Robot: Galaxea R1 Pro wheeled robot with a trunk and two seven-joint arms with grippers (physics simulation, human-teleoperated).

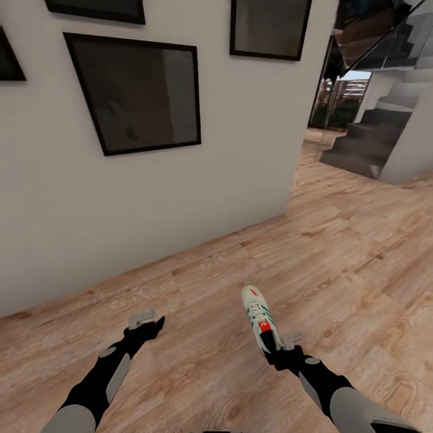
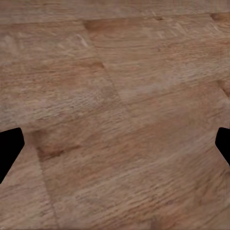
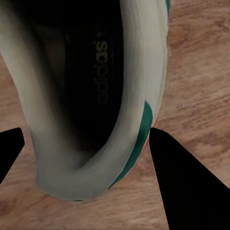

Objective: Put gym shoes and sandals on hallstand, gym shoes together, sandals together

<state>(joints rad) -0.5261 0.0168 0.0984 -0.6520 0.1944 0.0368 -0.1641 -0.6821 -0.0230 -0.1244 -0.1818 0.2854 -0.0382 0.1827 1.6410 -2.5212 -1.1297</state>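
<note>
One gym shoe (image 1: 258,316), white with green stripes and a red tongue patch, hangs toe-forward over the corridor floor (image 1: 337,258). My right gripper (image 1: 275,350) is shut on its heel. In the right wrist view the shoe's dark opening (image 3: 86,72) fills the space between the fingers (image 3: 187,182), which press on the heel's sides around the right gripper (image 3: 86,139). My left gripper (image 1: 148,322) is open and holds nothing, hovering low over bare planks; its fingertips (image 2: 8,148) stand wide apart around the left gripper (image 2: 115,143). The sandals and the hallstand are out of view.
A white wall (image 1: 180,198) with dark framed pictures (image 1: 135,90) runs close ahead and to the left. At the right rear, grey stairs (image 1: 367,144) with a glass railing rise beside a passage. Wood flooring stretches to the right.
</note>
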